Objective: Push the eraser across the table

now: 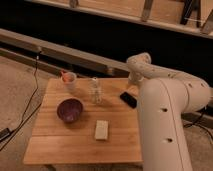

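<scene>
The eraser (128, 99) is a small flat black block lying near the right edge of the light-wood table (55, 142). My gripper (133, 86) hangs just behind and above the eraser, at the end of the white arm (165, 115) that curls over the table's right side. It does not touch the eraser. The big arm segment hides the table's right edge.
A purple bowl (69, 110) sits left of centre and a pale cream block (102, 129) lies in front of the middle. A clear bottle (95, 91) and a white cup (68, 80) stand toward the back. A dark rail runs behind the table. A cable (27, 107) lies on the floor at the left.
</scene>
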